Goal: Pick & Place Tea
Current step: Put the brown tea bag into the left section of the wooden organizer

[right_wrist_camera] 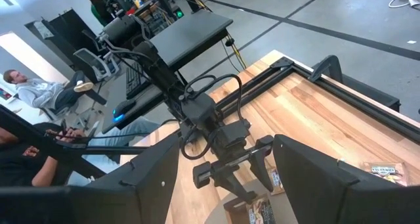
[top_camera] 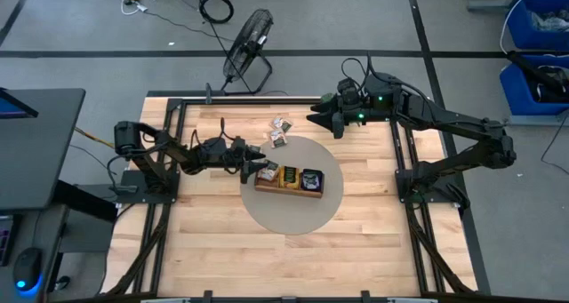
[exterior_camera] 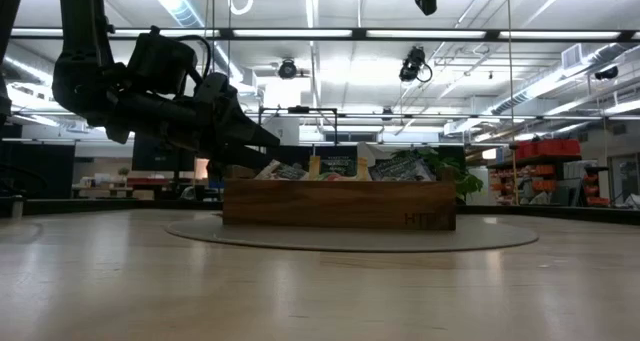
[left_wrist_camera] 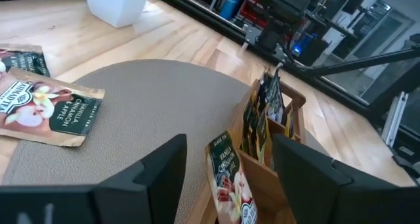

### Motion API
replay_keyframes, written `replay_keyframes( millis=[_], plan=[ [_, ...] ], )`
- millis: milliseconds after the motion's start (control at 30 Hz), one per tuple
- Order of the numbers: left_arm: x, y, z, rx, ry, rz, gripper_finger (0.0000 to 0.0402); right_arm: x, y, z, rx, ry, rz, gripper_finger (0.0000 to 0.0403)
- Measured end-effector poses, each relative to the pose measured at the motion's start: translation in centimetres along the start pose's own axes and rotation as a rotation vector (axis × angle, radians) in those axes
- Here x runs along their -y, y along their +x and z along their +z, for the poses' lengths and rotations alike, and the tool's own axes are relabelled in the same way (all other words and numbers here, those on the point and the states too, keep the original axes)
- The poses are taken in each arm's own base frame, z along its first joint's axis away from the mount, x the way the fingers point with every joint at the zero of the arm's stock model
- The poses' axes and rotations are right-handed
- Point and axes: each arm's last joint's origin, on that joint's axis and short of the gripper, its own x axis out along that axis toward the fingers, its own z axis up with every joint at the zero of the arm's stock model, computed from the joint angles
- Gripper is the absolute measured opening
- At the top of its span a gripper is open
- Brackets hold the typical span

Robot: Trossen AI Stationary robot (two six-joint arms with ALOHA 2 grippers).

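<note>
Now I'm hovering the left gripper, fingers apart, over the tray's end compartment above a tea packet; right gripper is waiting beyond the tray, fingers apart.

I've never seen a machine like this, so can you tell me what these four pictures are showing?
It is a robot with two dark arms working at a wooden table. Each arm ends in an end effector, two fingers that pinch things. One picture looks straight down from above, one looks level across the tabletop, and two come from small cameras on the arms' wrists.

On the table lies a round grey mat. On it stands a wooden tray with tea packets upright inside. A few loose tea packets lie near the mat's far edge.

The left end effector hangs over one end of the tray with its fingers apart, a tea packet standing between them in the tray. The right end effector waits open above the table's far side, holding nothing.
</note>
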Motion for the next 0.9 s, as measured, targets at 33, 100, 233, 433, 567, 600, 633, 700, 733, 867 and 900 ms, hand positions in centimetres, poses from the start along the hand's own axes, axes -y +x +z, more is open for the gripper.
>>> replay_keyframes(
  millis=[33,100,233,433,567,600,633,700,733,867,900],
  plan=[
    [0.0,0.0,0.0,0.000,-0.003,0.000,0.0231,0.0,0.0,0.0,0.000,0.000,0.000,0.0256],
    [-0.3,-0.1,0.2,0.008,-0.044,0.010,0.0228,0.0,0.0,0.0,0.000,0.000,0.000,0.0256],
    [-1.5,-0.7,1.8,0.074,-0.219,0.053,0.0218,0.0,0.0,0.0,0.000,0.000,0.000,0.0256],
    [-3.0,-1.4,4.2,0.034,-0.302,0.091,0.0206,0.0,0.0,0.0,0.000,-0.004,0.001,0.0256],
    [-3.0,-0.5,6.4,-0.229,-0.207,0.168,0.0204,0.0,0.0,0.0,-0.001,-0.008,0.001,0.0256],
    [-2.8,-0.3,7.1,-0.311,-0.167,0.195,0.0204,0.0,0.0,0.0,-0.001,-0.008,0.000,0.0256],
    [-2.6,0.0,7.9,-0.388,-0.124,0.229,0.0204,0.0,0.0,0.0,-0.001,-0.008,0.001,0.0256],
    [-2.2,0.4,9.6,-0.511,-0.035,0.336,0.0204,0.0,0.0,0.0,-0.001,-0.013,0.001,0.0256],
    [-2.2,0.5,10.4,-0.558,-0.004,0.412,0.0204,0.0,0.0,0.0,0.000,-0.017,0.001,0.0256],
    [-3.0,1.1,13.1,-0.637,0.031,0.632,0.0204,0.0,0.0,0.0,-0.001,-0.034,0.001,0.0256],
    [-3.3,1.3,13.5,-0.649,0.021,0.646,0.0204,0.0,0.0,0.0,-0.001,-0.037,0.001,0.0256]
  ],
)
